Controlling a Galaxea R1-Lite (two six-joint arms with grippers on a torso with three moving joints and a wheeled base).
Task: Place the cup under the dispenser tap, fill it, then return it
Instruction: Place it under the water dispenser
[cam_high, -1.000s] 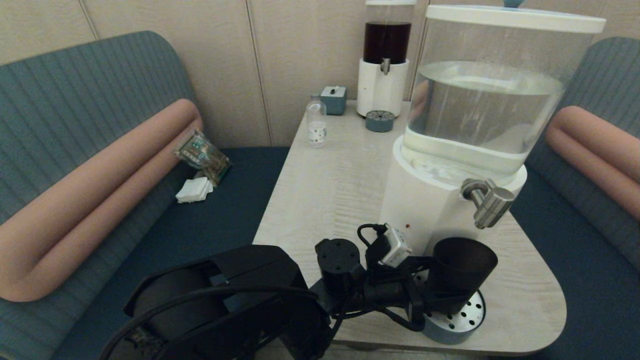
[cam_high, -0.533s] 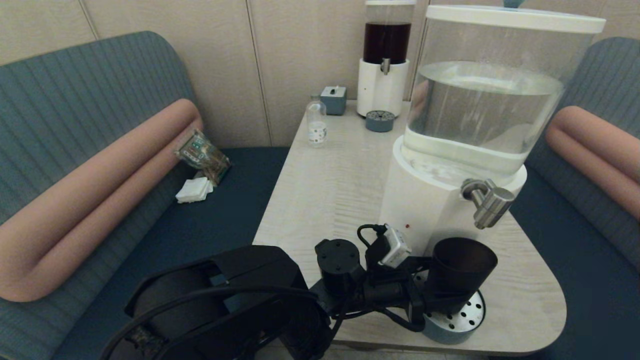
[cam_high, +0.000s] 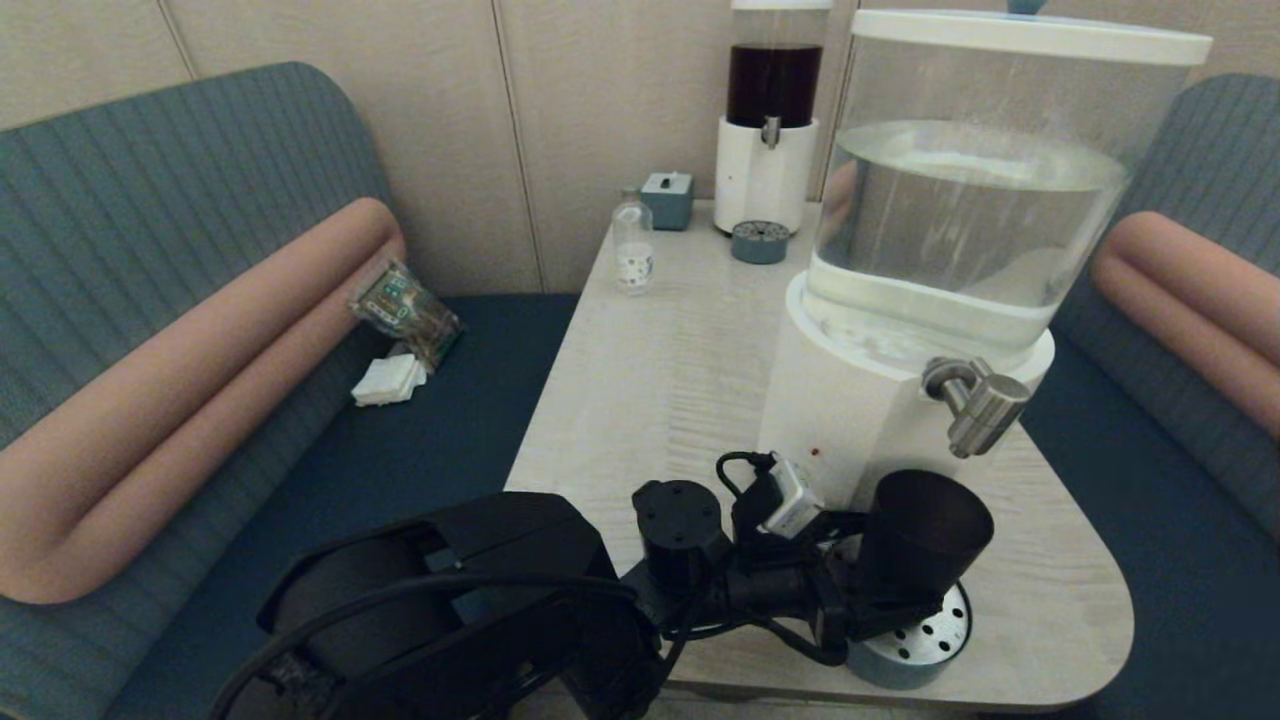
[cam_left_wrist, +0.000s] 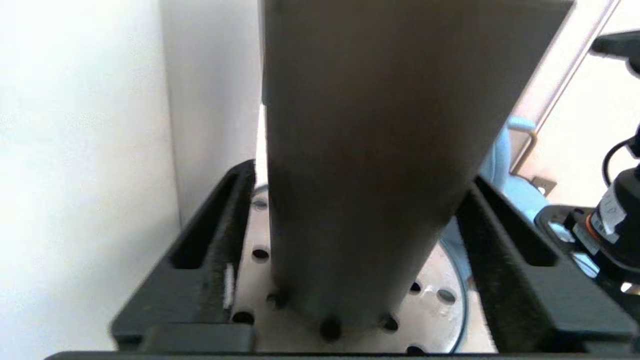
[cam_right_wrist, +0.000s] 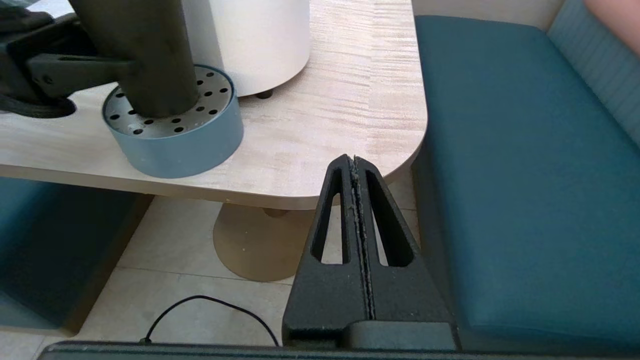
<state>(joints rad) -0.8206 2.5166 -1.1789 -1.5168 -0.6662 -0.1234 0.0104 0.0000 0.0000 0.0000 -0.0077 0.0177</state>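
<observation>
The left gripper (cam_high: 885, 580) is opening around the lower body of the cup (cam_high: 925, 535), one finger on each side, and the cup stands upright on the drip tray (cam_high: 925, 645) at the near right corner of the table (cam_high: 660, 370). The cup's long axis is vertical, its wide mouth facing up. The tap (cam_high: 975, 395) sits above the cup and a little to its right, so the spout seems to hang over the rim's right edge rather than the centre; the coming move probably turns on that small offset. The left arm is clearly the nearer one. The right gripper (cam_right_wrist: 356, 200) has its fingers pressed together on nothing and is parked below the table edge, near the bench (cam_right_wrist: 510, 165). The cup's inside looks dark, and no liquid can be made out. The dispenser tank (cam_high: 975, 195) holds clear water, roughly half full.
</observation>
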